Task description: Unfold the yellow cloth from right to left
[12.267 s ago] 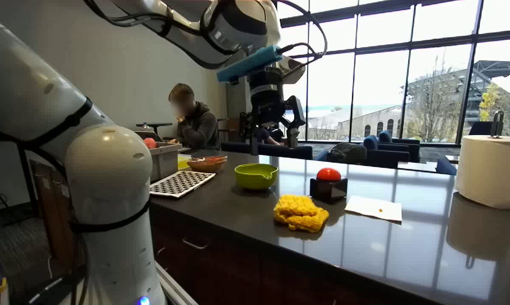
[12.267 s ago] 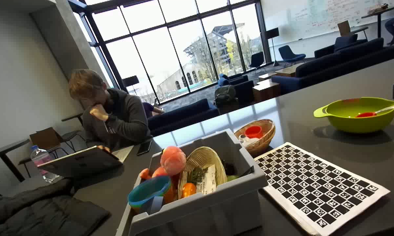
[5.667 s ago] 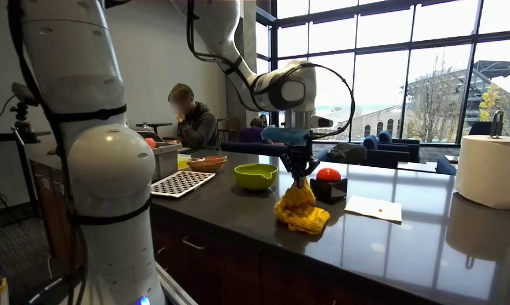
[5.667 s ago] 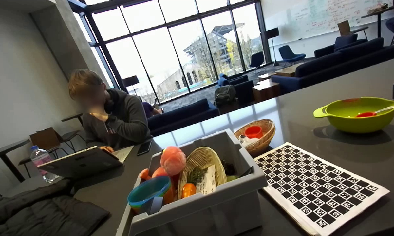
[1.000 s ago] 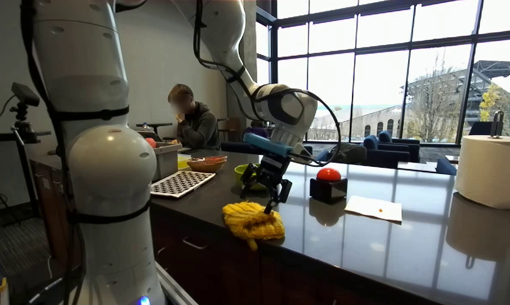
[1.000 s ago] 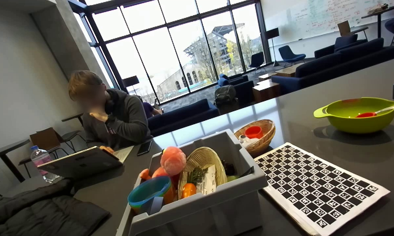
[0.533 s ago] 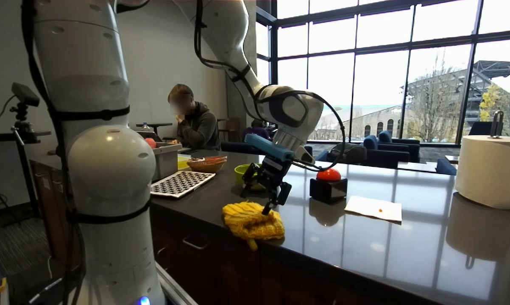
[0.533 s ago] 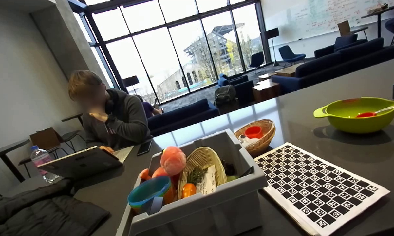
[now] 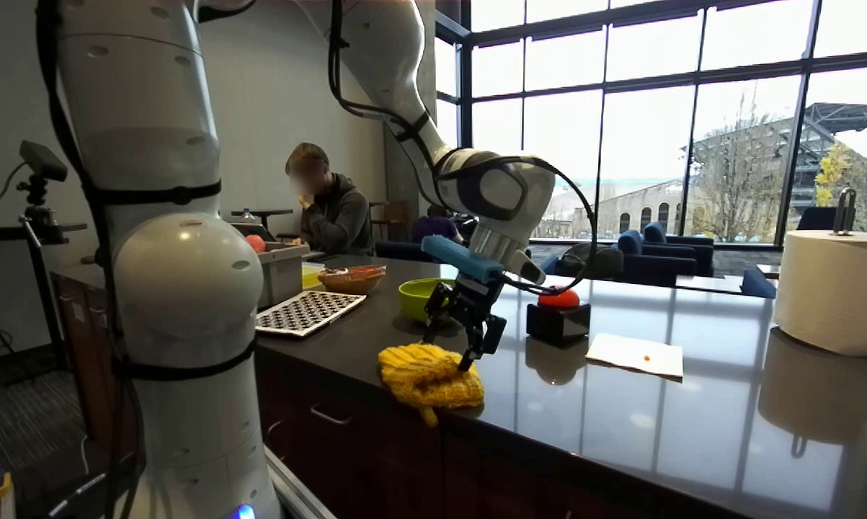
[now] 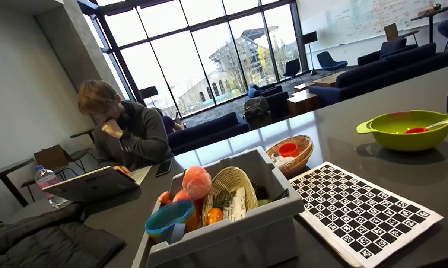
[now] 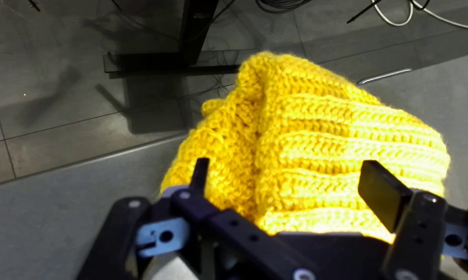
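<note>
The yellow cloth (image 9: pixel 419 371) is a thick ribbed knit. It lies folded and rumpled at the counter's front edge in an exterior view, with a small tip hanging over the edge. My gripper (image 9: pixel 446 352) is open and tilted, at the cloth's upper right side. One fingertip appears at or just above the cloth; contact is unclear. In the wrist view the gripper (image 11: pixel 288 167) has its fingers wide apart over the cloth (image 11: pixel 315 147), with a deep crease between them. Nothing is held. The far exterior view shows neither cloth nor gripper.
A yellow-green bowl (image 9: pixel 413 294) stands just behind the gripper. A red button on a black box (image 9: pixel 559 321) and a white napkin (image 9: pixel 635 355) lie to the right. A checkered board (image 9: pixel 310 312), a wicker basket (image 9: pixel 352 280) and a grey bin (image 10: pixel 224 238) are at the left.
The cloth was gripped and lifted near the red button, then moved left to the counter's edge and released. Over the last half second the open gripper shifted slightly right and down.
</note>
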Robot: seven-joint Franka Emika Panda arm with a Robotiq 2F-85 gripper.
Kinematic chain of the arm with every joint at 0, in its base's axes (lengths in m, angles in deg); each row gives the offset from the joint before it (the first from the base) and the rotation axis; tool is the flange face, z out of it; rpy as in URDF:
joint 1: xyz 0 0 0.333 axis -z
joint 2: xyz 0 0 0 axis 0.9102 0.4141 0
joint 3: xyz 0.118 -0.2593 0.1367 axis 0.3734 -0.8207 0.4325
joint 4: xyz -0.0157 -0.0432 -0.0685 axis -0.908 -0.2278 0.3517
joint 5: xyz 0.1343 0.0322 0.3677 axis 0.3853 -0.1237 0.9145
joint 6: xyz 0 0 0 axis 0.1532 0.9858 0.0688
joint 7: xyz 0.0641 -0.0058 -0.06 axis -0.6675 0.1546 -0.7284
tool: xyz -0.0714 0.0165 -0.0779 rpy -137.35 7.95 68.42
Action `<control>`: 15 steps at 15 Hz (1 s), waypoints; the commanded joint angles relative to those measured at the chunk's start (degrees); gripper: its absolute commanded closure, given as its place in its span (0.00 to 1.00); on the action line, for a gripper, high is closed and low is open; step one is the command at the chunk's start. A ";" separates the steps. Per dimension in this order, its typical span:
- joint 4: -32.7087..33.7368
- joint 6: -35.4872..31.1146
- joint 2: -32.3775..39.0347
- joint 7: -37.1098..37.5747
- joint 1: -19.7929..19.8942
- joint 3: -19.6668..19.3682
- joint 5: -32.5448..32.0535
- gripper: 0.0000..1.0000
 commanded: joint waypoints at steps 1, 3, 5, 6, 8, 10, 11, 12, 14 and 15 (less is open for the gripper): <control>-1.03 -2.64 -0.38 1.60 0.65 -0.15 1.14 0.02; -1.38 -3.24 -0.79 2.73 0.66 -0.20 1.05 0.03; -1.84 -4.15 -1.17 3.79 0.67 -0.19 0.85 0.04; -1.96 -4.48 -1.43 4.23 0.66 -0.17 0.72 0.04; -2.12 -5.05 -1.67 5.01 0.57 -0.05 0.54 0.04; -2.20 -5.50 -1.68 5.66 0.36 0.19 0.32 0.05; -2.39 -5.70 -1.69 5.78 0.22 0.33 0.37 0.06; -2.42 -5.84 -1.58 5.75 0.08 0.48 0.48 0.05; -2.43 -5.88 -1.25 5.64 -0.38 1.02 0.73 0.04; -2.42 -5.88 -1.08 5.48 -0.57 1.26 0.95 0.05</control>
